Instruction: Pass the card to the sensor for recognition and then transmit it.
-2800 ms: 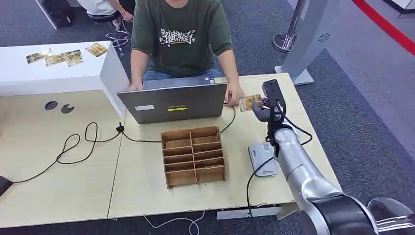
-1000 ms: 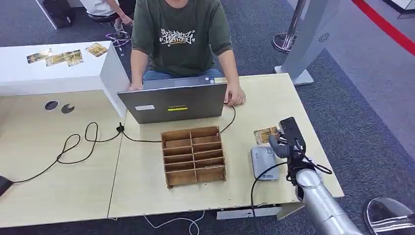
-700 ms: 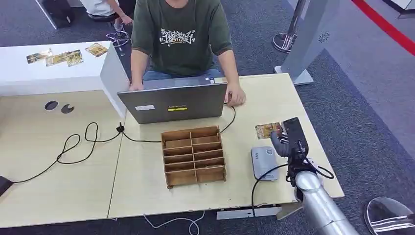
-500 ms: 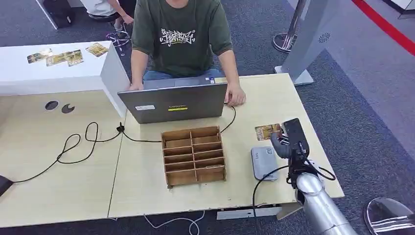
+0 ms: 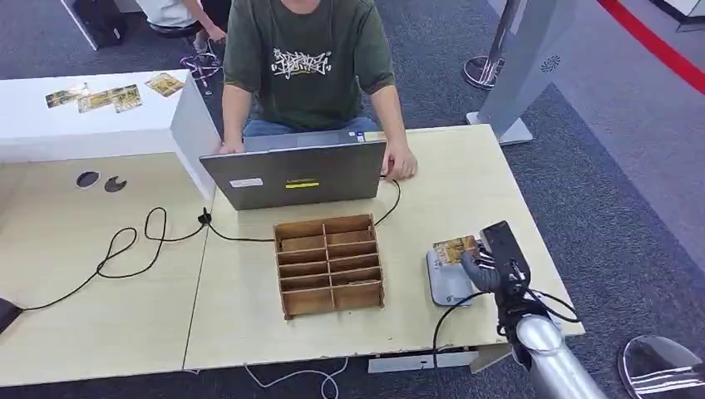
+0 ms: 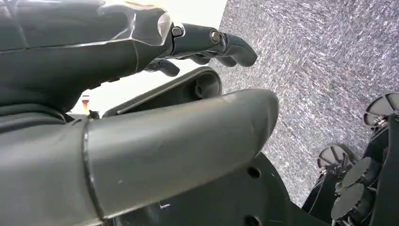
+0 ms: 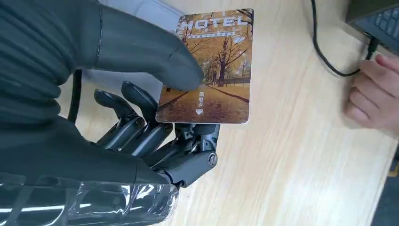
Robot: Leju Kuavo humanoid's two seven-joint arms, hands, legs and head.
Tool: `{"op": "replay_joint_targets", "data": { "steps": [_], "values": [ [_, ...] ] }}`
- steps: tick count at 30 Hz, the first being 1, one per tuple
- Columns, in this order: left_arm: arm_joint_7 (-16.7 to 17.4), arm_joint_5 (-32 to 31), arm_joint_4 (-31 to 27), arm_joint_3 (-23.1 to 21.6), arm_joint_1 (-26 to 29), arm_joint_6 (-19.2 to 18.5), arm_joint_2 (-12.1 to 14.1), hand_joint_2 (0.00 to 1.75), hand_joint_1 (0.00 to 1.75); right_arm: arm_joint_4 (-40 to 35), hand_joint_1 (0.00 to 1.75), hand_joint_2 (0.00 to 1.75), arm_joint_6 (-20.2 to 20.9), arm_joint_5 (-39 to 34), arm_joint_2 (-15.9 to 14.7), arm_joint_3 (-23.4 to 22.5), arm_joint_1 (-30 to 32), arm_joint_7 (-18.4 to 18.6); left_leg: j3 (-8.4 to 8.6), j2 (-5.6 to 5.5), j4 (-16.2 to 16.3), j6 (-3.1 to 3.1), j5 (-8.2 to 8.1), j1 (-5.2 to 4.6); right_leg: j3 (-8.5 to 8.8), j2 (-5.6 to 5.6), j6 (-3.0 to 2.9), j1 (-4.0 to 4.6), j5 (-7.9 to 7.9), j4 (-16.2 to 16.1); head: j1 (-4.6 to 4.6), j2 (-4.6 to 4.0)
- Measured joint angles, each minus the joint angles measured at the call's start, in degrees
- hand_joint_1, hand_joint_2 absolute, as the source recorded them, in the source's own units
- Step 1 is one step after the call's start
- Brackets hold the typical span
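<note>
My right hand [image 5: 492, 264] pinches a hotel card [image 5: 455, 249] with an autumn tree picture between thumb and fingers. The card hangs flat over the far end of the grey sensor [image 5: 449, 287], a small reader with a black cable, near the table's front right. Up close in the right wrist view, the thumb presses on the face of the card [image 7: 214, 70] while the fingers [image 7: 155, 136] support it from below. My left hand [image 6: 141, 108] hangs beside my body over grey carpet, fingers apart and holding nothing.
A person sits behind a laptop [image 5: 295, 174] at the far side, one hand [image 5: 401, 162] resting on the table. A wooden compartment box [image 5: 328, 264] stands left of the sensor. Black cables cross the tabletop. More cards [image 5: 104, 96] lie on a white side table.
My right hand has drawn the card back from beside the person's hand toward the near edge. Over the last second the card has moved onto the sensor's far end.
</note>
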Motion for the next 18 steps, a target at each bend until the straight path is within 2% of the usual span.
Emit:
{"op": "replay_joint_targets", "data": {
  "steps": [18],
  "values": [
    [-0.1, -0.1, 0.0, 0.1, 0.0, 0.1, 0.0, 0.00, 0.00, -0.3, 1.75, 1.75, 1.1, -0.6, -1.6, 0.5, 0.9, 0.7, -0.01, 0.00, 0.0, 0.00, 0.00, 0.00, 0.00, 0.00, 0.00, 0.00, 0.00, 0.0, 0.00, -0.02]
  ]
}}
